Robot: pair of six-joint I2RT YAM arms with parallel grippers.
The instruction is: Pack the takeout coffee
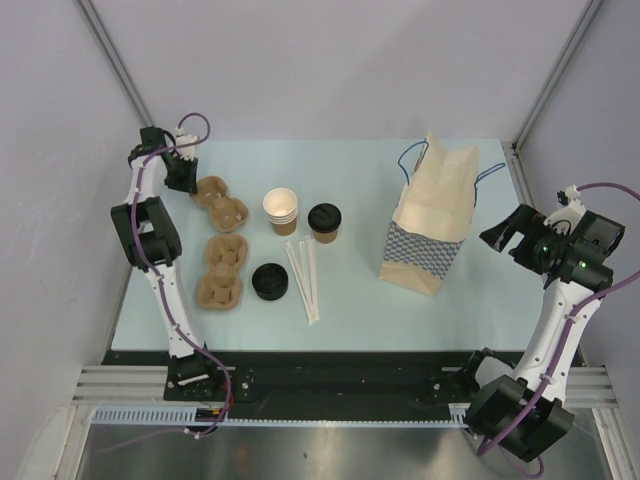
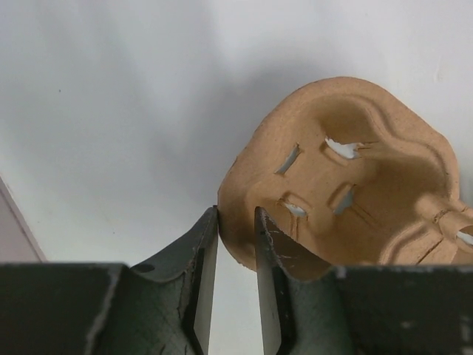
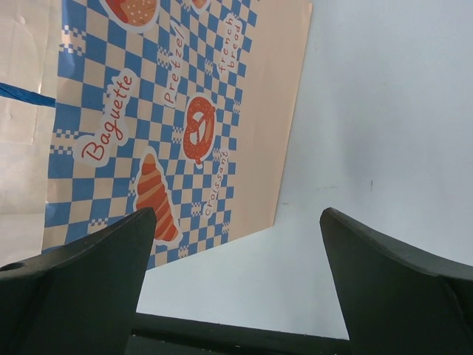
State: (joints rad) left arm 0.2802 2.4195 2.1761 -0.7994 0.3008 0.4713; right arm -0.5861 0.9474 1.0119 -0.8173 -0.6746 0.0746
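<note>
Left fingers (image 2: 203, 285) nearly together at cup carrier (image 2: 355, 170) rim, well apart from paper bag (image 1: 430, 215); cannot tell if clamped. My right fingers (image 3: 89, 281) wide apart beside bag. Takeout coffee (image 1: 324, 221) upright on tabletop (image 1: 480, 300) near bag.

Overhead view down on whole table (image 1: 350, 300); left wrist close on cup carrier (image 2: 355, 170); right wrist near bag (image 3: 170, 111)

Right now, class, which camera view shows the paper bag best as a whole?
The top external view: the paper bag shows whole there, blue handles included. The right wrist view shows only part of its blue-checked printed side, close up. The left wrist view shows none of it.
</note>
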